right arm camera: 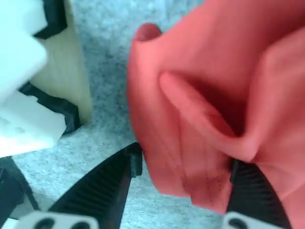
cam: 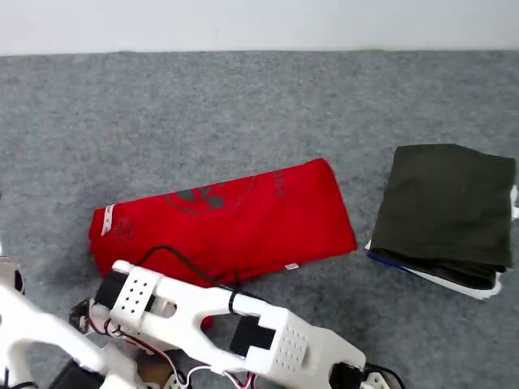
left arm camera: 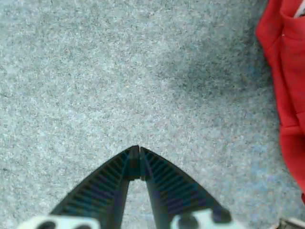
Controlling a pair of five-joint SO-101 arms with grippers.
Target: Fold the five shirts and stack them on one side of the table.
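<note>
A red shirt (cam: 227, 219), folded into a long band, lies on the grey carpet at centre-left. At the right lies a stack of folded shirts (cam: 446, 211) with a dark olive one on top and blue and white edges beneath. My right gripper (right arm camera: 183, 160) is at the red shirt's (right arm camera: 205, 95) near-left end, its open fingers closing around a bunched fold of the fabric. Its white arm (cam: 211, 316) crosses the front of the table. My left gripper (left arm camera: 139, 149) hangs shut and empty over bare carpet, with the red shirt's edge (left arm camera: 286, 71) off to one side.
Grey carpet (cam: 243, 105) covers the table up to the white wall at the back. The other arm's white body (cam: 32, 328) sits at the near-left corner, and a white arm part (right arm camera: 28, 81) stands close beside the right gripper.
</note>
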